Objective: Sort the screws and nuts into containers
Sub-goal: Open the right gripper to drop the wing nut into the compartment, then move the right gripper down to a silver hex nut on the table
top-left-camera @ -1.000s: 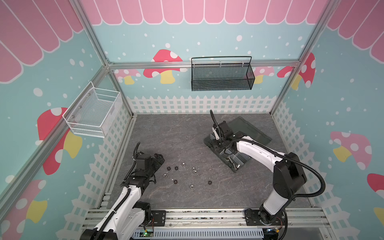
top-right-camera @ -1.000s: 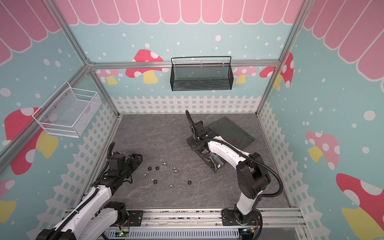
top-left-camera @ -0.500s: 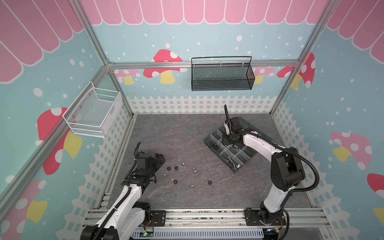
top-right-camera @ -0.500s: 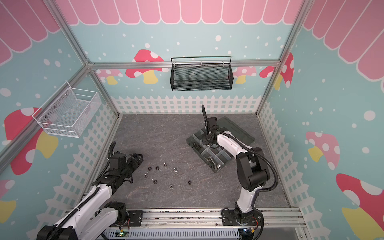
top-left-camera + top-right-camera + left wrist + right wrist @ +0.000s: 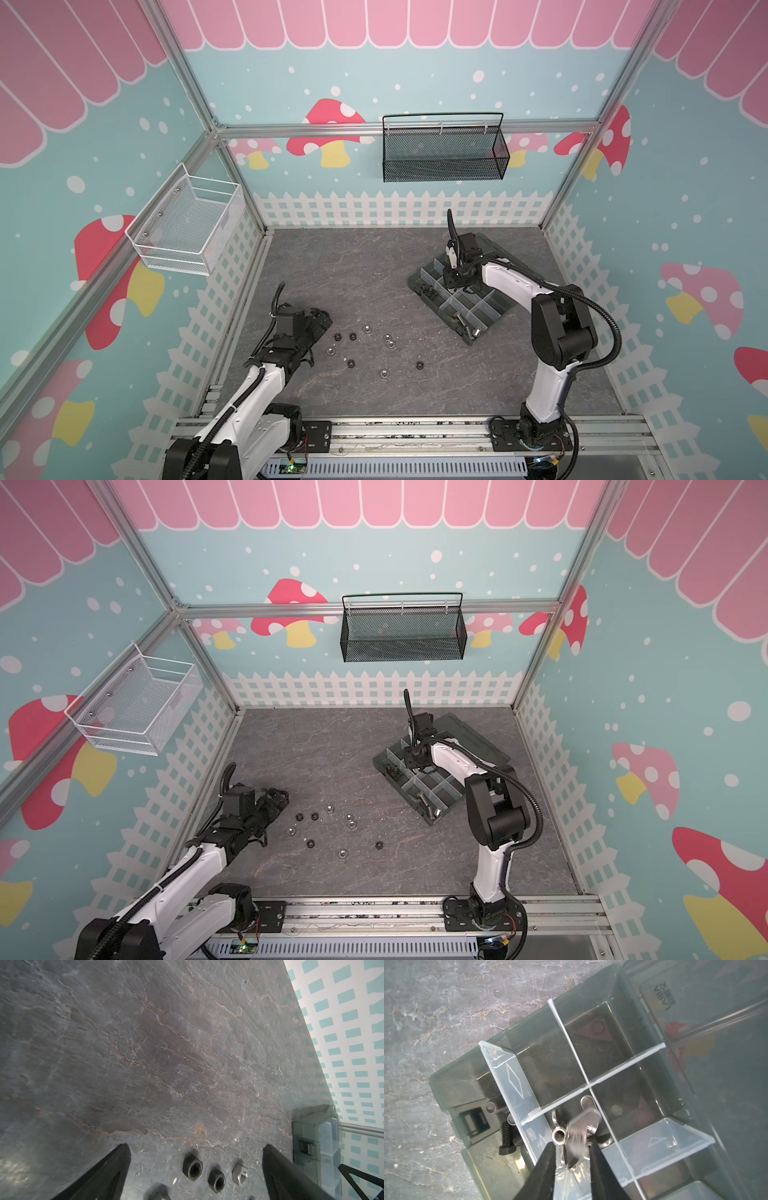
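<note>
So, left to right. Left gripper (image 5: 319, 323) sits low at the left side of the table (image 5: 357, 266), jaws fully apart, nothing in them. The loose nuts (image 5: 353, 336) start just beside its tips and spread rightward from it in both top views. There are roughly 9, black and silver mixed, all on the slate.

Left wrist view: 2 black nuts (image 5: 195, 1166) and 1 silver nut (image 5: 241, 1174) already lie inside the span of the fingers (image 5: 104, 1174). They're hex rings, so there's no long axis to line up with; only the approach direction counts.

Organizer box (image 5: 490, 308) is on the right half, lid (image 5: 503, 257) folded open behind it, well apart from the nut cluster. Right gripper (image 5: 571, 1145) hangs over 1 compartment (image 5: 566, 1105) holding silver wing nuts. Black screws (image 5: 506, 1140) lie in the next one, across the divider (image 5: 517, 1093).

Its jaws are parted a little. A silver wing nut (image 5: 579, 1132) is smeared between the tips while the right fingers (image 5: 544, 1172) look sharp. I read that as let go and dropping in, not gripped.

Next pick: the left arm is clearly nearer. The right arm would have to cross the whole gap from box to cluster.
</note>
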Motion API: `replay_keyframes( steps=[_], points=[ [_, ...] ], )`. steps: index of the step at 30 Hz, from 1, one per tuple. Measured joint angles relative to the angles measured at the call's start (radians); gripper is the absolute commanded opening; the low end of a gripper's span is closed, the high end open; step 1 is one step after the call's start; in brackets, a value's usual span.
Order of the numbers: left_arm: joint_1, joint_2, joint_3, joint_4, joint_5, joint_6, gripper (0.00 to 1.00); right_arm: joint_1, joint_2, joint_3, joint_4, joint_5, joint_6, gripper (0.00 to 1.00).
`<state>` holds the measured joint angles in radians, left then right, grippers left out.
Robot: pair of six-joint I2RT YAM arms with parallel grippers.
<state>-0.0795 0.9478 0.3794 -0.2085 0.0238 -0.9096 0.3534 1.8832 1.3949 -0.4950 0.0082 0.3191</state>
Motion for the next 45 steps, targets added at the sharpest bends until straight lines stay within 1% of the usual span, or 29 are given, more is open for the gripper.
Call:
replay_keyframes(
  steps=[8,13,16,21,29,37,45],
  points=[
    [0.0,0.01,0.009,0.002,0.007,0.0,1.0,0.0,-0.022,-0.001,-0.005,0.01,-0.004,0.38],
    [0.0,-0.017,0.014,0.0,0.007,0.001,1.0,0.006,-0.076,-0.011,-0.005,0.011,-0.001,0.4],
    [0.0,-0.037,0.016,0.0,0.006,0.004,1.0,0.032,-0.112,-0.025,-0.006,0.02,0.0,0.4],
    [0.0,-0.053,0.016,-0.004,-0.001,0.008,1.0,0.119,-0.146,-0.033,-0.018,0.04,0.008,0.41],
    [0.0,-0.099,0.016,-0.028,-0.032,0.016,1.0,0.282,-0.147,-0.048,-0.06,0.073,0.06,0.4],
    [0.0,-0.121,0.016,-0.054,-0.06,0.03,1.0,0.446,-0.147,-0.101,-0.076,0.035,0.136,0.41],
    [0.001,-0.119,0.016,-0.072,-0.074,0.039,1.0,0.585,-0.126,-0.127,-0.096,-0.008,0.195,0.48]
  ],
)
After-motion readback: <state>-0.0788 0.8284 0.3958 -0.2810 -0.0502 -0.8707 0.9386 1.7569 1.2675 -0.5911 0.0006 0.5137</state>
